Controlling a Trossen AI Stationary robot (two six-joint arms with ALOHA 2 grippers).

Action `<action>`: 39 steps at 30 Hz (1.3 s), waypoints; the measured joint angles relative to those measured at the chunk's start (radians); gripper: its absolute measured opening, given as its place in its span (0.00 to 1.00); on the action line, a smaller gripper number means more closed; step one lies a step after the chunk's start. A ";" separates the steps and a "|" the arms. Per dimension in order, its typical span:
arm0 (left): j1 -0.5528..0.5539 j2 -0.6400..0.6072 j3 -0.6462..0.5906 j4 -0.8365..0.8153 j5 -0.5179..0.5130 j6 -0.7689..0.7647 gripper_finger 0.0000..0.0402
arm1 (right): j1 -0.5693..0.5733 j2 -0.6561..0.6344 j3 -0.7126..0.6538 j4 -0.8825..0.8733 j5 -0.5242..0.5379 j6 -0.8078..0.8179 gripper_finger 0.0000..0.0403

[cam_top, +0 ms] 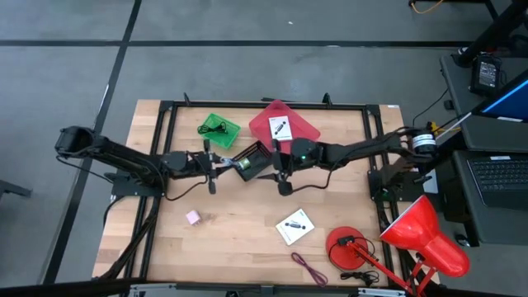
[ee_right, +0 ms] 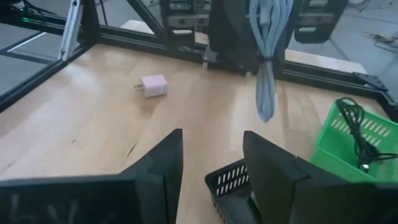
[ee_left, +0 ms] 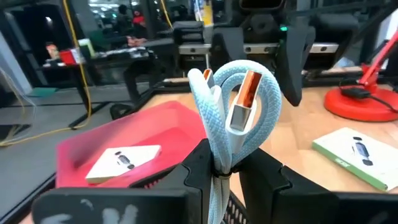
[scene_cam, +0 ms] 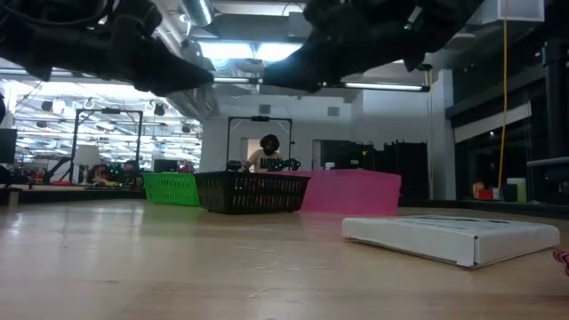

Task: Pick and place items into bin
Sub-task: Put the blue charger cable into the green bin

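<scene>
My left gripper (cam_top: 216,162) is shut on a bundled light blue cable (ee_left: 233,106) with metal plugs, just left of the black basket (cam_top: 250,159) at the table's middle. Facing it from the right, my right gripper (ee_right: 211,155) stands open and holds nothing, above the basket's near corner (ee_right: 231,180). A white card (cam_top: 280,128) lies in the red bin (cam_top: 285,124). Flat on the table lie another white card (cam_top: 295,226), a pink cube (cam_top: 193,217) and a maroon cord (cam_top: 309,268). My left gripper pinches the cable bundle about its middle (ee_left: 219,163) between its two fingers, several strands together. The fingers come level from the table's left. The looped end with the plugs (ee_left: 245,93) stands above the fingers, and another loop (ee_right: 266,93) hangs below, clear of the table.
A green basket (cam_top: 219,128) with a black cord in it stands at the back left of the black basket. A red desk lamp (cam_top: 412,239) fills the near right corner. A black frame rail (cam_top: 264,105) runs round the work area. People sit in the room beyond.
</scene>
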 joint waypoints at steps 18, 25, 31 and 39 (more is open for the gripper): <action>0.032 -0.133 -0.058 -0.124 -0.146 -0.028 0.14 | -0.037 -0.099 -0.296 0.374 0.088 0.018 0.02; 0.112 -0.133 -0.058 -0.155 -0.134 -0.076 0.14 | -0.037 -0.097 -0.311 0.398 0.087 0.029 0.01; 0.216 -0.133 0.009 -0.311 -0.114 -0.122 0.14 | -0.037 -0.097 -0.311 0.403 0.087 0.026 0.00; 0.347 -0.102 0.215 -0.701 -0.077 -0.068 0.14 | -0.037 -0.097 -0.311 0.402 0.085 0.023 0.00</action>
